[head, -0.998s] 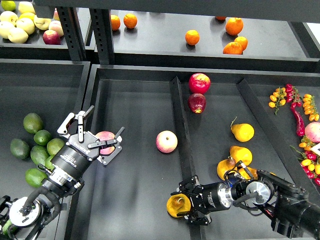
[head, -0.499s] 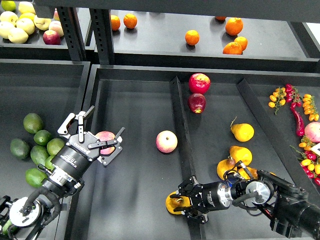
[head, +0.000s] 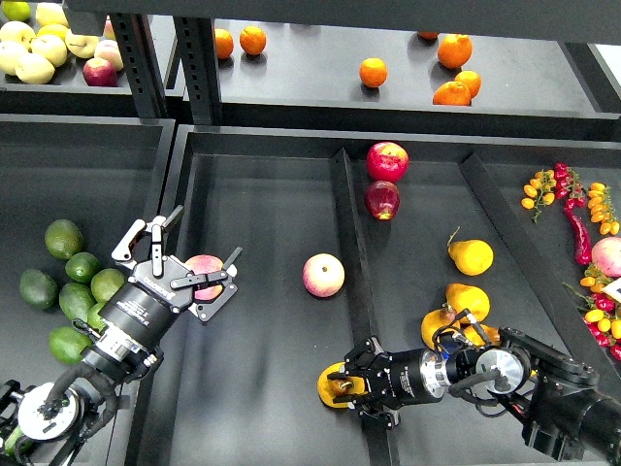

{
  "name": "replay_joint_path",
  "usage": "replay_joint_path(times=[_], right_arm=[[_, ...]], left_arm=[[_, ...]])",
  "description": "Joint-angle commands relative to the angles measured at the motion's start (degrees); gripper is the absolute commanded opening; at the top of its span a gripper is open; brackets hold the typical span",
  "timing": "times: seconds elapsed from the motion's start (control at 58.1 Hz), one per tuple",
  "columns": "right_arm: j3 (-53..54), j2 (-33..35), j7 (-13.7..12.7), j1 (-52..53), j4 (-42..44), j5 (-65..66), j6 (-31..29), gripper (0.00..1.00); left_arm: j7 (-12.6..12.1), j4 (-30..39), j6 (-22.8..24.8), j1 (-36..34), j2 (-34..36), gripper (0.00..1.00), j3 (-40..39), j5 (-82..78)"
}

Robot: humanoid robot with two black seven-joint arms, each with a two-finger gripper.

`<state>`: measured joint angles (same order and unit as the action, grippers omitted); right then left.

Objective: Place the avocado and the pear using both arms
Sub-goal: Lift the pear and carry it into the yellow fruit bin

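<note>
My right gripper point(head: 342, 384) is low at the front, at the near end of the divider point(head: 351, 252). It is shut on the pear point(head: 333, 387), yellow-orange with a dark brown patch, holding it just left of the divider. The dark green avocado point(head: 39, 287) lies in the left tray among several lighter green fruits point(head: 82, 291). My left gripper point(head: 179, 267) is open to the right of those fruits, hovering over a red-pink apple point(head: 205, 271) that its fingers partly hide. It holds nothing.
A pink apple point(head: 323, 275) lies mid-tray left of the divider. Two red apples point(head: 386, 161) and four yellow pears point(head: 471, 256) lie right of it. Tomatoes and a chili point(head: 580, 233) are far right. Oranges point(head: 373, 72) sit on the back shelf.
My right gripper has carried the pear slightly left and up in the view, off the divider's end. The left arm has not moved.
</note>
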<state>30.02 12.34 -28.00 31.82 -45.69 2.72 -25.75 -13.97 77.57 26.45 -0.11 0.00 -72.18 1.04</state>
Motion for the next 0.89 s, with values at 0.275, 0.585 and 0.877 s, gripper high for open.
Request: replay_joint_path(times=[0.275,0.585,0.877], right_arm=[[5.0,11.2,0.0,-1.2,-6.7,-0.8,-0.1,0.14],[4.5,18.8,0.0,-8.9,-9.0,0.3,-0.8,0.15],[5.0,16.1,0.0,-9.8,-3.3,2.2,-0.8,0.16]], left_arm=[[0.0,0.1,0.0,0.3,0.0,1.00,0.0,-0.1],[0.0,0.3,0.2,0.5,0.0,1.00,0.0,-0.1],[0.0,0.4,0.2,0.6,0.0,1.00,0.0,-0.1]])
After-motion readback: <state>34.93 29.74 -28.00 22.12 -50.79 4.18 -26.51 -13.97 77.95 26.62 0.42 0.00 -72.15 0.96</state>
